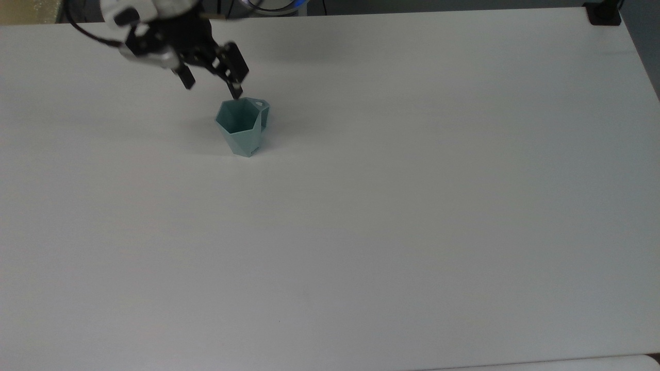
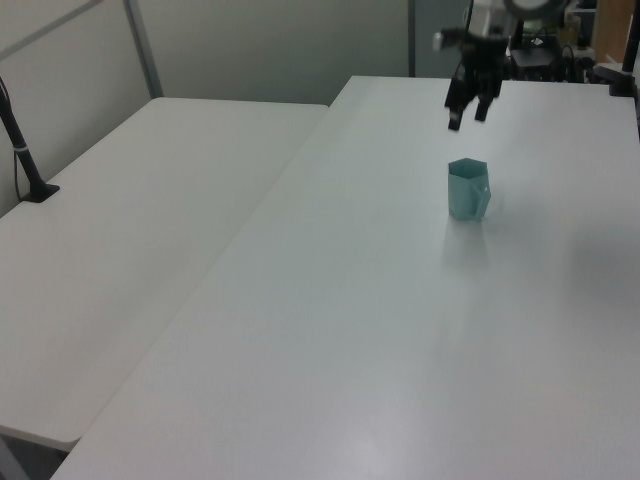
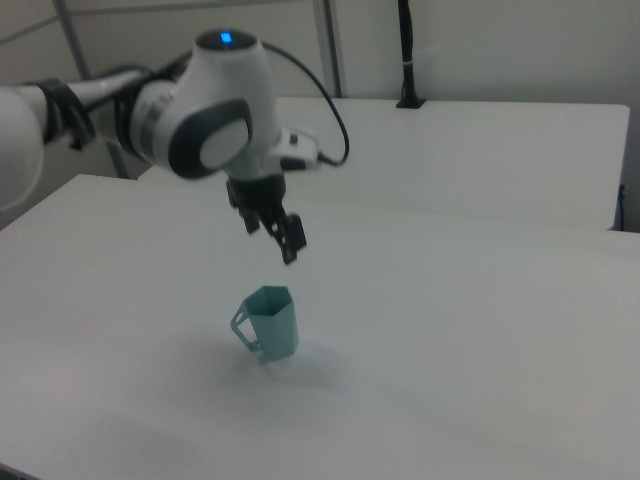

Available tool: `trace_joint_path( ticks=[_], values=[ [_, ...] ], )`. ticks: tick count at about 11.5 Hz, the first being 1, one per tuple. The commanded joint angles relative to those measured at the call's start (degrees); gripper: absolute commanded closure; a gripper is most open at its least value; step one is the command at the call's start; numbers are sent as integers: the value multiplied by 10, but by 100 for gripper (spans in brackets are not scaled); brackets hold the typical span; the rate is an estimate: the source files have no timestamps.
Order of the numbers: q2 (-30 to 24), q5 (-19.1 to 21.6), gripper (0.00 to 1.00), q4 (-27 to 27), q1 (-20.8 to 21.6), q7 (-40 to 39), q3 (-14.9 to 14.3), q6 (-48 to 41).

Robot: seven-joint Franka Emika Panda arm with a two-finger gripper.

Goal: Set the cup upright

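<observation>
The pale teal faceted cup (image 1: 241, 128) (image 2: 467, 189) (image 3: 271, 322) stands upright on the white table, rim up. Its small angular handle (image 3: 244, 330) points to the right view's left and to the top view's right. My gripper (image 1: 211, 87) (image 2: 468, 113) (image 3: 277, 241) hangs open above the cup, clear of its rim, with nothing between its black fingers.
The white table (image 1: 392, 206) stretches wide around the cup. A second white table (image 2: 130, 240) adjoins it on the left view's left, with a black clamp post (image 2: 30, 160) on it. Another black clamp (image 1: 603, 14) sits at the top view's far right corner.
</observation>
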Motion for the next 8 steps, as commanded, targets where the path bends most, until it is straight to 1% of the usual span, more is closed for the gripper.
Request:
trace_joint_path(
  ticks=[1, 3, 4, 6, 8],
  values=[
    [-24, -47, 0, 96, -1, -91, -7, -145],
    [-37, -108, 0, 116, 3, -115, -5, -207],
    [-39, -127, 0, 118, 4, -118, -5, -215],
    [-50, -132, 0, 126, 1, -171, -4, -223],
    [-47, -128, 0, 136, 5, -174, -4, -240]
  ],
)
